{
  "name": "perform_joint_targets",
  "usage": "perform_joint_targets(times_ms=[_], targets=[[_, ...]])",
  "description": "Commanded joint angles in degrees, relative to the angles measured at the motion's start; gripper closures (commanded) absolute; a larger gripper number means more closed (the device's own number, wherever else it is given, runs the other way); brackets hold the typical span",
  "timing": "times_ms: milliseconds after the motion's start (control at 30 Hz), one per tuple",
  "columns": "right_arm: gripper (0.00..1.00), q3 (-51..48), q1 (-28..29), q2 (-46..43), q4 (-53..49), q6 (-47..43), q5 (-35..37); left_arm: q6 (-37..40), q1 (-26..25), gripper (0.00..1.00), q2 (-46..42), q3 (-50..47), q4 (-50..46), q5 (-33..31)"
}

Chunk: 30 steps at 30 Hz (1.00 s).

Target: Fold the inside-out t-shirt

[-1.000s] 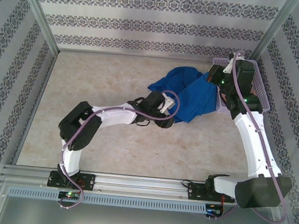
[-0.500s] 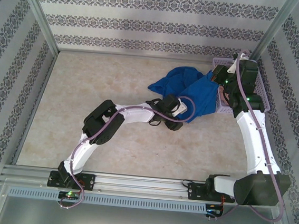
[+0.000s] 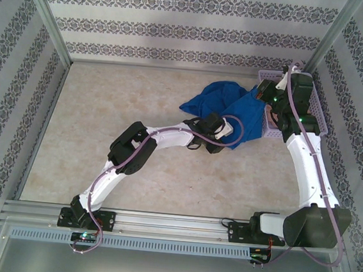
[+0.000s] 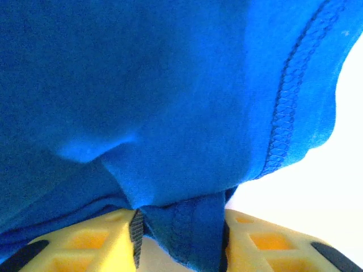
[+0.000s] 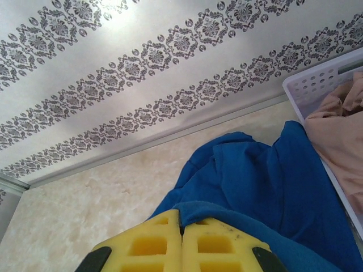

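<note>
Left end effector (image 4: 180, 235) advanced; wrist view: t-shirt (image 4: 170, 85) hem between jaws.

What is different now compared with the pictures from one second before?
The left tool moved right, to the t-shirt's near edge, and is closing on its hem. The right tool still grips the t-shirt beside the basket; the t-shirt barely shifted.

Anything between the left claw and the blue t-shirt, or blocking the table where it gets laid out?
Nothing visible. The t-shirt hem sits between the left claw fingers, and open table lies to its left. The basket sits off to the right, out of that path.
</note>
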Motion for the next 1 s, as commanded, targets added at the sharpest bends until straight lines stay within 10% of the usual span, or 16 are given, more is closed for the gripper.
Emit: perform_joint_targets(times_ms=[0, 133, 433, 633, 967], targets=[[1.0, -1.11, -0.45, -0.22, 1.92, 1.2, -1.08, -0.17, -0.83, 0.72, 2.59, 0.22, -3.53, 0.99], [1.0, -2.19, -0.58, -0.52, 2.08, 1.49, -1.28, -0.78, -0.1, 1.0, 0.04, -1.37, -1.67, 0.66], [1.0, -4.16, -0.88, -5.64, 1.23, 4.67, -7.1, -14.74, 11.52, 1.0, -34.41, -34.1, 16.89, 1.21], [1.0, -14.34, 8.07, -9.95, 6.07, 10.5, -2.62, -17.7, 16.38, 1.0, -52.64, -47.79, 16.85, -10.35], [1.0, 17.33, 10.94, 4.55, 6.49, 7.78, 1.44, -6.88, 26.31, 1.0, -55.94, -15.69, 7.04, -23.89]])
